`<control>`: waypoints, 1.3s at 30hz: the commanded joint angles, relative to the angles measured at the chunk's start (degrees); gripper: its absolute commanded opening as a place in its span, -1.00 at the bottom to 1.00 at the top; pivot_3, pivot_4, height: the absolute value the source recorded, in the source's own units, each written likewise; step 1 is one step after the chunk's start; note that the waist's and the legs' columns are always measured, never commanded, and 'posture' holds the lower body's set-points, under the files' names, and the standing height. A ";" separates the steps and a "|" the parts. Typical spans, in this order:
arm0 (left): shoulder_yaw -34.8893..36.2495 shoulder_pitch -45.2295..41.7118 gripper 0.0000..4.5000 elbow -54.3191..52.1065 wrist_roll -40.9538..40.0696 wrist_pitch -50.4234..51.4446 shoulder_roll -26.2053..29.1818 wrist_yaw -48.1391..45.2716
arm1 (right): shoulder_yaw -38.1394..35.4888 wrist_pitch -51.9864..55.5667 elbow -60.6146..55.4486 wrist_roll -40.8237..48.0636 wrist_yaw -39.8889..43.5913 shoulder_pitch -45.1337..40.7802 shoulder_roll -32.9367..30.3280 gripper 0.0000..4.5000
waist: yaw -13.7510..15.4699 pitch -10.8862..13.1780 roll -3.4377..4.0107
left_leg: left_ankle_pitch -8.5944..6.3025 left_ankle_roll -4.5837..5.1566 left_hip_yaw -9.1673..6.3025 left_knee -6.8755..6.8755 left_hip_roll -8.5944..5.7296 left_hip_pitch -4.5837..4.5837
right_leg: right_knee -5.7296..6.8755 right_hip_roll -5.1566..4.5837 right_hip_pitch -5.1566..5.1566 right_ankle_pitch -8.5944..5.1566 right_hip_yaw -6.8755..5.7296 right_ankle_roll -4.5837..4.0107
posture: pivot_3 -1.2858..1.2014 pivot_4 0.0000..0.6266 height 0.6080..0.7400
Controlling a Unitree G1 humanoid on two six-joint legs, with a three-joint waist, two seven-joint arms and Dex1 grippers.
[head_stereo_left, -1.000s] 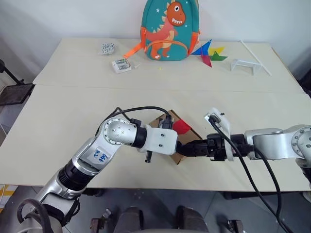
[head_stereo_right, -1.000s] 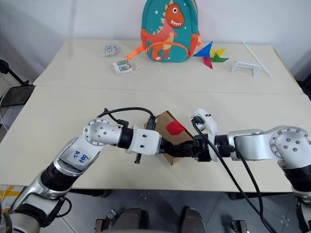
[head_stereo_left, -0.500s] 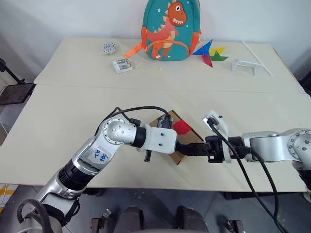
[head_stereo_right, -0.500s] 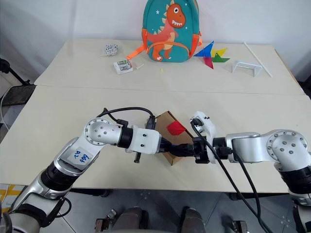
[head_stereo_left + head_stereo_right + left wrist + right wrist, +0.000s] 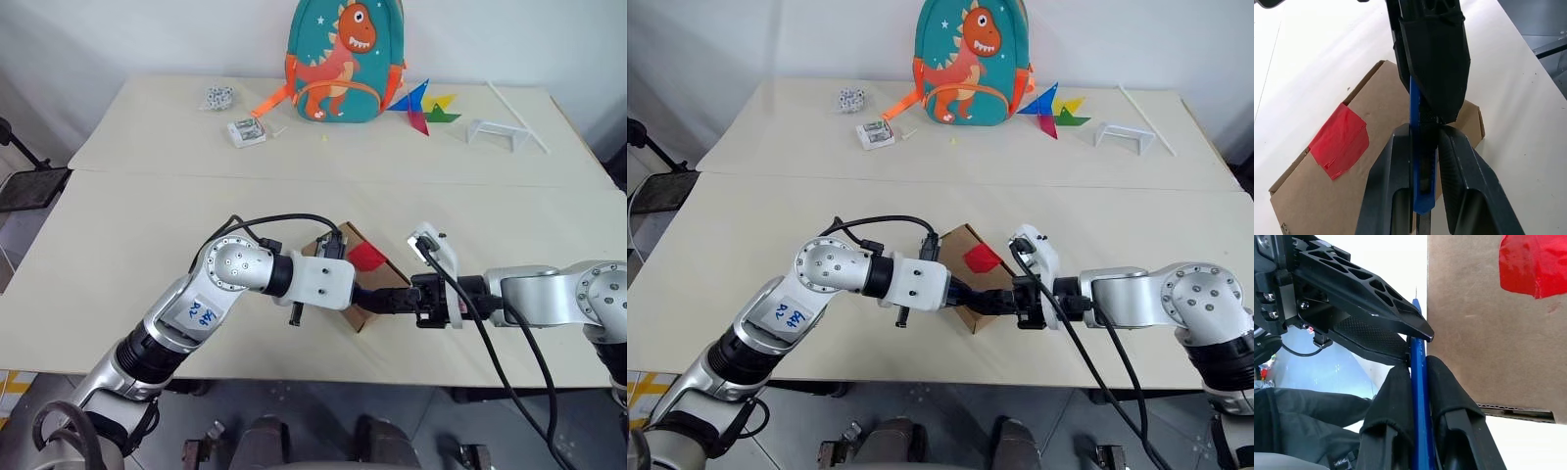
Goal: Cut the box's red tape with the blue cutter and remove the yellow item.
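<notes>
Both grippers clamped on the one blue cutter (image 5: 1421, 161): left gripper (image 5: 1422, 147) and right gripper (image 5: 1419, 377) pinch it nose to nose just above the box (image 5: 384, 276) at the table's (image 5: 118, 255) near edge. Wrist views show that shared grip; head views hide the cutter (arms overlap). One box, flaps shut, one red tape (image 5: 1340, 140) patch on top

Room is lit bright & even, w/ soft light from above. Only faint shadows are seen under the arms on the pale table (image 5: 118, 245). No strong glare is seen. Head views are sharp, near to far. In wrist views the black fingers (image 5: 1396, 196) up close are a bit soft, while the box (image 5: 1376, 122) w/ red tape (image 5: 1339, 142) is seen clearly.
</notes>
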 commanded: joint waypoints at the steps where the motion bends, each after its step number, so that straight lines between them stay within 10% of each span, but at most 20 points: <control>1: 0.90 -0.68 -0.82 -2.15 -0.02 -1.20 -0.54 0.37 | -2.38 0.11 -0.54 0.40 1.90 -0.37 -0.17 -0.96 | 0.01 0.00 0.00 | 0.00 0.00 0.00 0.00 0.00 0.00 | 0.00 0.00 0.00 0.00 0.00 0.00 | 0.03 -0.52 1.00; 7: 0.91 -0.67 -0.82 -2.19 0.08 -1.20 -0.46 0.35 | -2.84 -0.30 0.54 0.40 0.73 -1.10 -0.58 -0.10 | 0.00 0.00 0.00 | 0.00 0.00 0.00 0.00 0.00 0.00 | 0.00 0.00 0.00 0.00 0.00 0.00 | 0.03 -0.52 1.00; 27: 1.03 -0.56 -0.82 -2.18 0.45 -0.96 -0.23 0.73 | -3.29 1.09 2.70 0.40 0.74 -1.41 0.74 -0.10 | 0.01 0.00 0.00 | 0.00 0.00 0.00 0.00 0.00 0.00 | 0.00 0.00 0.00 0.00 0.00 0.00 | 0.03 -0.52 1.00; 33: 1.08 -0.64 -0.82 -2.40 0.47 -0.71 -0.33 0.62 | -2.56 1.19 2.07 0.40 0.76 -1.12 1.27 -0.95 | 0.04 0.00 0.00 | 0.00 0.00 0.00 0.00 0.00 0.00 | 0.00 0.00 0.00 0.00 0.00 0.00 | 0.03 -0.52 1.00; 39: 1.08 -0.67 -0.82 -2.44 0.51 -0.68 -0.42 0.63 | -2.29 1.08 2.22 0.40 0.39 -1.13 1.75 -0.96 | 0.00 0.00 0.00 | 0.00 0.00 0.00 0.00 0.00 0.00 | 0.00 0.00 0.00 0.00 0.00 0.00 | 0.03 -0.52 1.00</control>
